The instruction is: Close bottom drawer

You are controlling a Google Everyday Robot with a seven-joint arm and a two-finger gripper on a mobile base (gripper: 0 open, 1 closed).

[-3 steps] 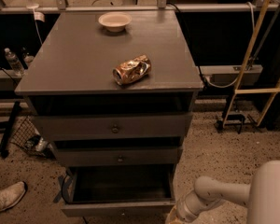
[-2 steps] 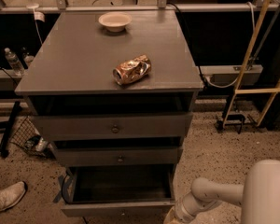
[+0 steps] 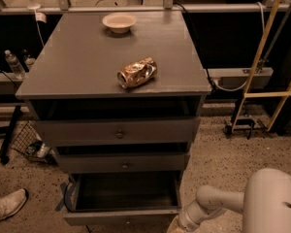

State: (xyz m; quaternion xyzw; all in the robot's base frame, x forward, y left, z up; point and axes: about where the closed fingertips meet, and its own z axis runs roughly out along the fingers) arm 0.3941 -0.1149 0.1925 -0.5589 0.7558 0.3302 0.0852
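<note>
The bottom drawer (image 3: pixel 121 216) of the dark grey cabinet (image 3: pixel 116 57) stands pulled out, its empty inside showing and its flat front near the lower edge of the view. Above it are two wider drawers with small round knobs (image 3: pixel 119 134), both slightly out. My white arm (image 3: pixel 208 208) reaches in from the lower right toward the drawer's right front corner. The gripper (image 3: pixel 173 227) is at the very bottom edge, mostly cut off, just right of the drawer front.
A crushed can (image 3: pixel 137 73) and a small bowl (image 3: pixel 119 21) lie on the cabinet top. A shoe (image 3: pixel 6 205) and a wire basket (image 3: pixel 31 143) are on the floor at left. A yellow-framed stand (image 3: pixel 262 81) is at right.
The arm has shifted slightly; the drawer stands as far out as before.
</note>
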